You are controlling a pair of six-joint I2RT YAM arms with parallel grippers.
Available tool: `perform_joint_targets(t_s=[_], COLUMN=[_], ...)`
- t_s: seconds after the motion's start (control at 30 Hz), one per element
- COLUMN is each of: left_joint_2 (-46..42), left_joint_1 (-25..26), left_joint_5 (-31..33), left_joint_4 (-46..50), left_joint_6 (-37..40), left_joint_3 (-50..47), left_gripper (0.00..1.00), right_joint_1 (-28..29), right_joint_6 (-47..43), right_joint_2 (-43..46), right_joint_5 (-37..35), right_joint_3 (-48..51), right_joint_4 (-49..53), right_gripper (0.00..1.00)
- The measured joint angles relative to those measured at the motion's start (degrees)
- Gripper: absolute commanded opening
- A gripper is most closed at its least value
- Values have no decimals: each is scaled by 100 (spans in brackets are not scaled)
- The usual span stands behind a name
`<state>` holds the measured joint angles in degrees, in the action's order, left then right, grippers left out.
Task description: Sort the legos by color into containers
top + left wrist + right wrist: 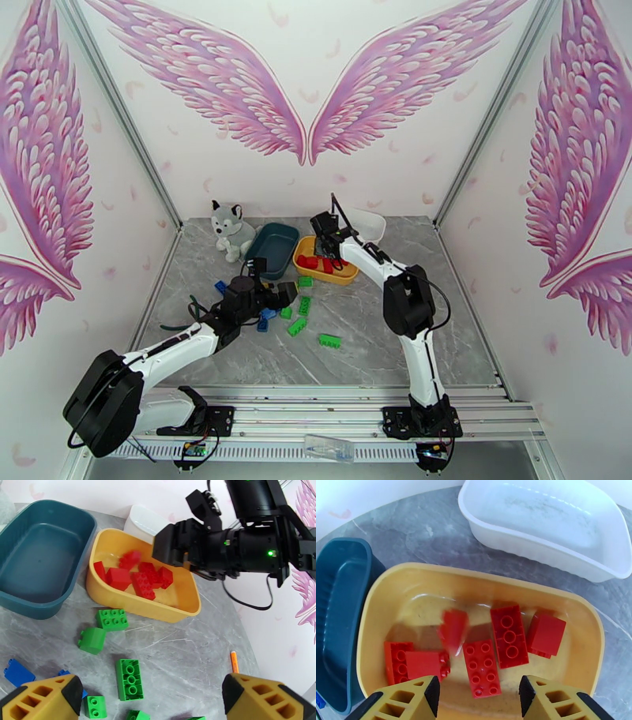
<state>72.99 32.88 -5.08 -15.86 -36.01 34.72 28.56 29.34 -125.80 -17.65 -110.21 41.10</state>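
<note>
**Reds in the yellow tub, one smeared**

In the right wrist view the right gripper has its jaws wide with nothing between them; the bottom edge cuts off its fingers. Under it sits the glossy yellow tub holding red bricks (studded, blocky). A blurred brick is too smeared to read. The teal tub is cropped at 9 o'clock, and the rounded white tub lies at 1 o'clock. The left gripper, jaws also wide and empty, hangs over green bricks and half-hidden blue bricks on the grey marbled table.
</note>
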Motion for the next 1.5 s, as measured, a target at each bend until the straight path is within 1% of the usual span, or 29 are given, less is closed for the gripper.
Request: perform_joint_targets(t_s=[0.1,0.23,0.33,0.47,0.57,0.7,0.87,0.97,1.07,1.17,1.3,1.4,1.5], left_joint_2=[0,-2,-63,-424,-774,-1086,-1099,-940,-597,-107,507,817,942], left_joint_1=[-4,-15,-24,-26,-24,-20,50,175,326,529,706,728,728], left_joint_5=[142,398,627,935,1123,1408,1681,1792,1860,1943,1993,2105,2280], left_joint_4=[120,372,614,1113,1482,1912,2411,2564,2625,2660,2796,2855,2942], left_joint_6=[9,28,63,144,221,280,282,275,278,275,280,284,315], left_joint_3=[2,2,4,26,50,48,44,42,44,72,356,649,833], left_gripper=[99,98,98,95,94,92,91,91,89,88,85,84,83], right_joint_1=[11,105,332,654,723,855,1685,2013,2037,2035,2035,2035,2035], right_joint_6=[-20,-22,-46,-109,-199,-190,-90,-42,-22,-22,-44,-66,-87], right_joint_2=[439,1609,2564,3718,4234,4352,4354,4478,4664,5012,5499,5512,5418], right_joint_5=[175,557,723,890,997,1241,1366,1338,1329,1217,975,765,656], right_joint_3=[671,2100,2931,3832,4291,4531,4583,4881,5134,5305,5453,5453,5455], right_joint_4=[-153,-332,-444,-595,-647,-739,-973,-1322,-1342,-1467,-1563,-1606,-1609], right_gripper=[70,71,72,73,73,73,71,72,72,77,77,78,78])
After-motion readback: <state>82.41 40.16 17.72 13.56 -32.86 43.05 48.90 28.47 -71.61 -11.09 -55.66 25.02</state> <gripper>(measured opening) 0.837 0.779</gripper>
